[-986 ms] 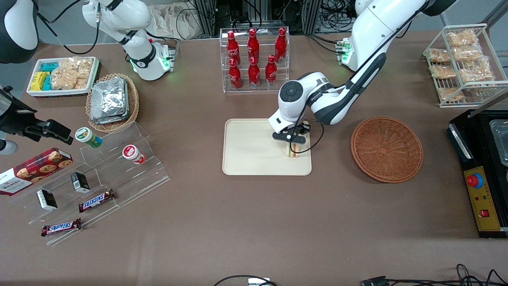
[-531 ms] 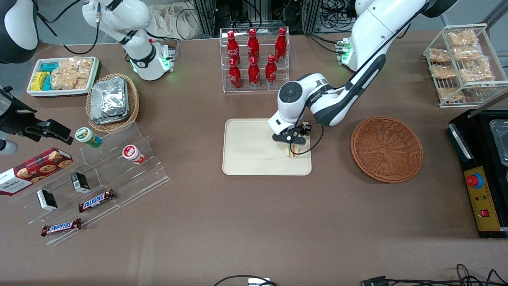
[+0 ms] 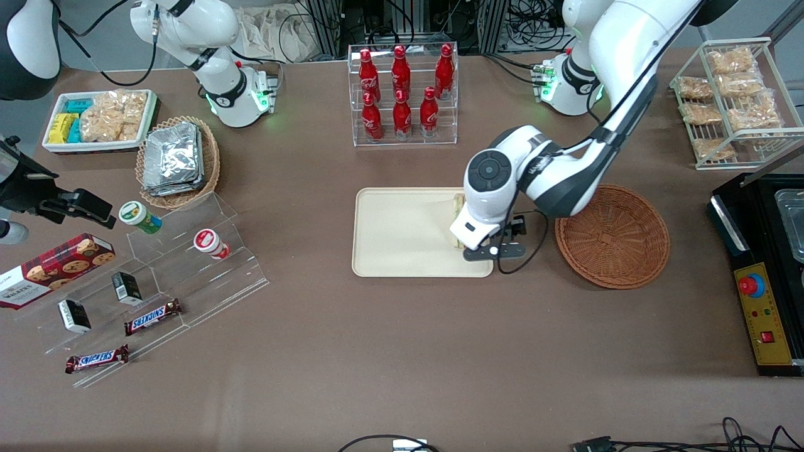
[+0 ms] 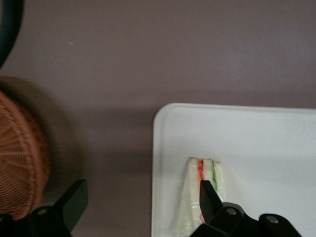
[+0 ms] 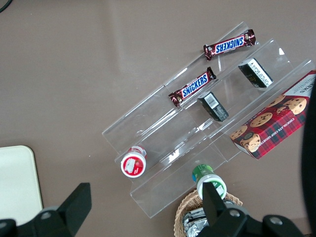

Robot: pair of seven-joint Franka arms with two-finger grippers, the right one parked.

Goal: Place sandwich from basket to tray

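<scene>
The sandwich (image 4: 197,197) lies on the cream tray (image 4: 266,143) near one of its corners, its red and green filling edge showing. In the front view the tray (image 3: 402,232) is mid-table and the arm's wrist covers most of the sandwich (image 3: 458,202). My left gripper (image 4: 140,205) is open and empty above the tray's edge toward the basket. One finger (image 4: 210,197) is over the sandwich, the other (image 4: 74,202) over bare table. In the front view the gripper (image 3: 487,250) hangs over the tray's corner nearest the camera. The reddish-brown basket (image 3: 612,235) is empty beside the tray and also shows in the left wrist view (image 4: 19,158).
A clear rack of red bottles (image 3: 402,94) stands farther from the camera than the tray. A wire rack of snack bags (image 3: 732,94) and a black control box (image 3: 763,276) sit at the working arm's end. A clear stepped shelf (image 3: 157,276) lies toward the parked arm's end.
The gripper has let go of the sandwich, risen, and moved toward the basket and nearer the camera. The sandwich stays on the tray.
</scene>
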